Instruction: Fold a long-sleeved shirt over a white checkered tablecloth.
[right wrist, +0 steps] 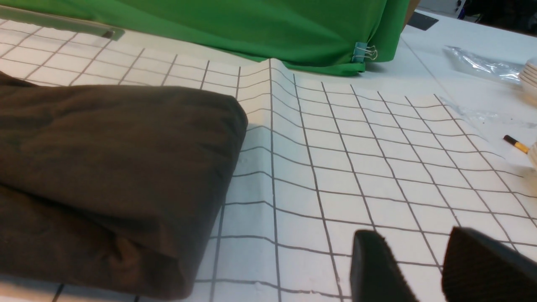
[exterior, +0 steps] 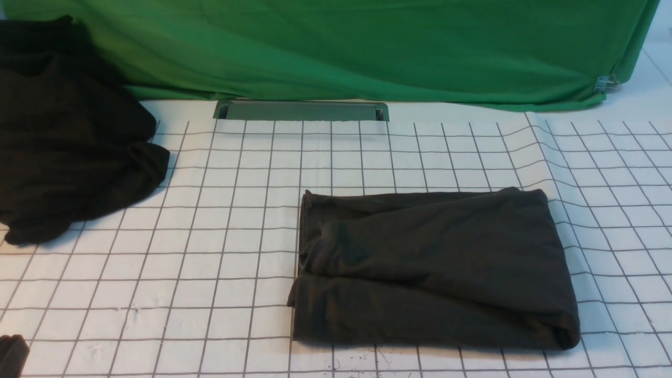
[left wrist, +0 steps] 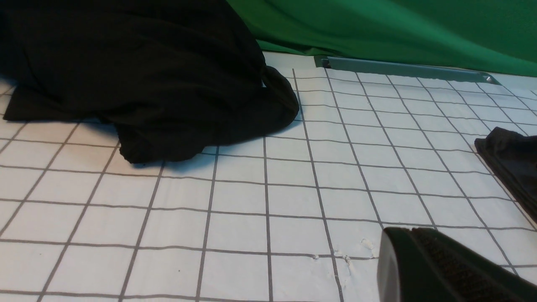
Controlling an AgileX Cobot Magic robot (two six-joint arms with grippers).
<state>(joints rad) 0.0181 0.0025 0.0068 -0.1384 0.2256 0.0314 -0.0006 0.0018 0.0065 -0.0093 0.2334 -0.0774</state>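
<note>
Two dark garments are lying on the white checkered tablecloth [exterior: 220, 252], and that is the first hazard we are noting. We are seeing the long-sleeved shirt [exterior: 436, 268] resting as a thick folded rectangle right of centre toward the near edge, its print hidden. A black plain garment [exterior: 68, 136] is heaped at the far left, well apart from it. A later reach aimed at the wrong dark mass could be dragging the heap into the work.

We are reading the left fingers [left wrist: 444, 268] as pressed together and holding nothing, hovering over bare cloth near the left edge. The right fingers [right wrist: 423, 268] are standing a little apart, also empty, just right of the shirt's rounded right edge.

We are judging the folding as looking finished or nearly so. The bundle is sitting puffy, with a loose roll along its near right corner; any brush from the right fingers there could be springing the layers open.

The tablecloth is rising in a ridge right of the shirt. Low fingers sliding across could be snagging that ridge and pulling the sheet, shifting the shirt with it.

A green cloth [exterior: 367, 47] is hanging along the far side, clear of all this.
</note>
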